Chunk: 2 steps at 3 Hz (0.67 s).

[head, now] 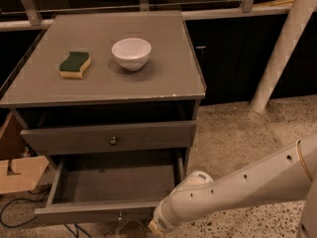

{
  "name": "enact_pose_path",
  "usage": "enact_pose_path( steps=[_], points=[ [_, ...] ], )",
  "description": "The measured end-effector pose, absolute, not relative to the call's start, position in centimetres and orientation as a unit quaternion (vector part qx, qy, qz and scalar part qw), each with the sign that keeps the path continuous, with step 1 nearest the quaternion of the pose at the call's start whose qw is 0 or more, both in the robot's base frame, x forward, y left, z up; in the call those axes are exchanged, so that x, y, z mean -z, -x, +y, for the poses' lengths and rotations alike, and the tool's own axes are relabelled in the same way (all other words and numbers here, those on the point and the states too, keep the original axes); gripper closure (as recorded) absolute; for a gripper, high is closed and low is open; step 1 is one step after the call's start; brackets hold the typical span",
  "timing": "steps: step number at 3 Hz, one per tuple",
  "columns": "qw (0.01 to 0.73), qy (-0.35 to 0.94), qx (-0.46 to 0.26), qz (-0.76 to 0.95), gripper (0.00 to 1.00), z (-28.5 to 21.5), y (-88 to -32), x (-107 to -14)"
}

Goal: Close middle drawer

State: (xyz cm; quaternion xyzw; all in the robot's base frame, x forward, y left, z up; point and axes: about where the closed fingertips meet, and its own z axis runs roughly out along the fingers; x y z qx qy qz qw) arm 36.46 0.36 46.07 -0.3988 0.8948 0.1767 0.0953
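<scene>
The middle drawer (114,183) is pulled out at the bottom of the grey cabinet, showing its bare grey inside. Its flat front panel (84,214) carries a tiny metal knob (119,215). My white arm (237,185) reaches in from the right, low over the floor. My gripper (132,228) is at the frame's bottom edge, just below and in front of the drawer's front panel near the knob. Above the open drawer is a similar grey drawer front (153,134) with a larger round dark knob (113,141), pushed nearly in.
On the cabinet top (163,78) lie a green and yellow sponge (75,64) and a white bowl (131,53). A cardboard box (17,175) and cables (12,216) are at the left. A white post (285,48) stands at the right on speckled floor (237,133).
</scene>
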Motion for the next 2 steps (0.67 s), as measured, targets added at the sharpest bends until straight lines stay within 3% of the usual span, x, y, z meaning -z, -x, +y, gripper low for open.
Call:
enact_pose_path(
  steps=[2],
  points=[
    [0.087, 0.374, -0.185, 0.905, 1.0, 0.6, -38.3, -41.5]
  ],
)
